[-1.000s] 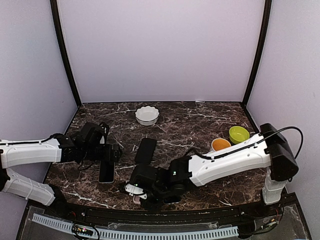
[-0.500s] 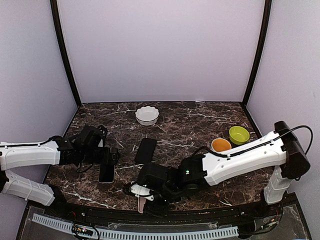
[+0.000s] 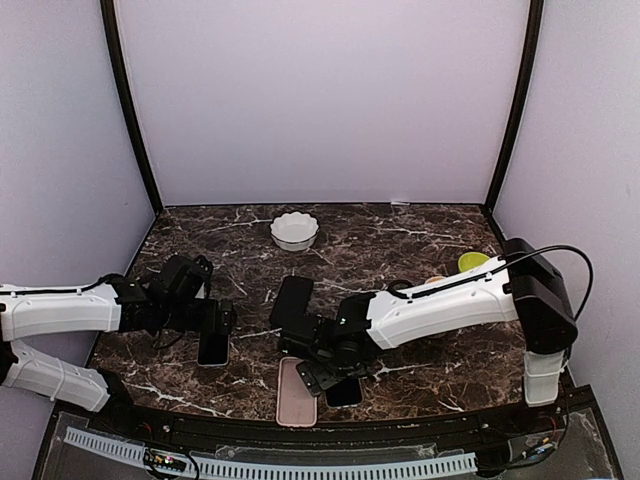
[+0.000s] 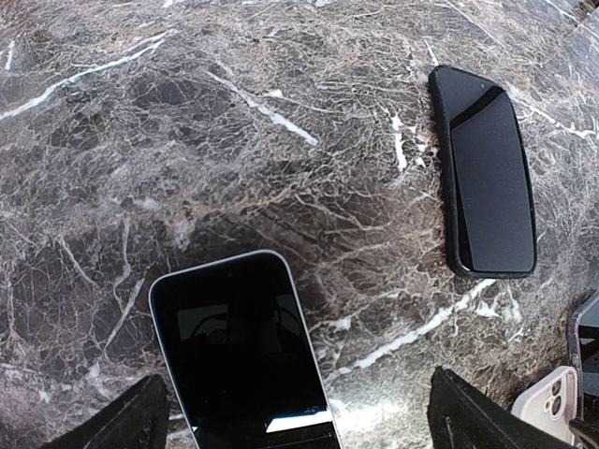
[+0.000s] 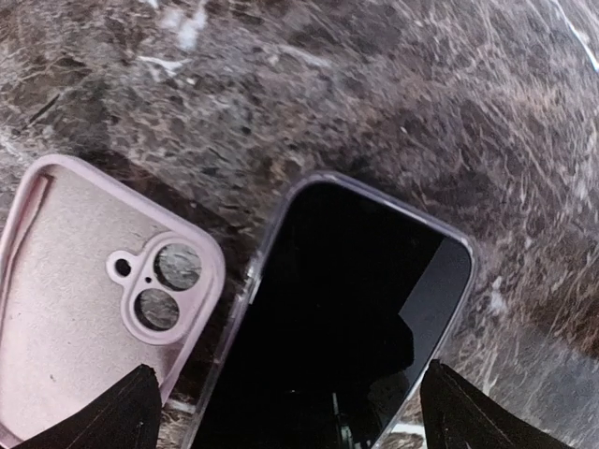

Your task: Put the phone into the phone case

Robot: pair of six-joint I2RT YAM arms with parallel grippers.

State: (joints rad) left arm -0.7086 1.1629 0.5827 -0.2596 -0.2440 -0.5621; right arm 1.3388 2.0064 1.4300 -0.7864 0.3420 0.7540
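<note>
Hovering with jaws spread wide and empty, the right gripper [image 3: 328, 368] hangs above a clear-rimmed phone just beside the pink case [image 5: 94, 309], which lies hollow side up, set open, I judge, to receive a phone. The left gripper [image 3: 210, 325], equally wide, is poised over a white-edged phone [image 4: 239, 360], seemingly lined up to grasp it. A black slab [image 4: 487, 182], phone or case I cannot tell, lies between. The worktop [image 3: 400, 235] is dark marble; lilac walls [image 3: 320, 100] enclose it, and a white bowl [image 3: 294, 230] sits at the back.
</note>
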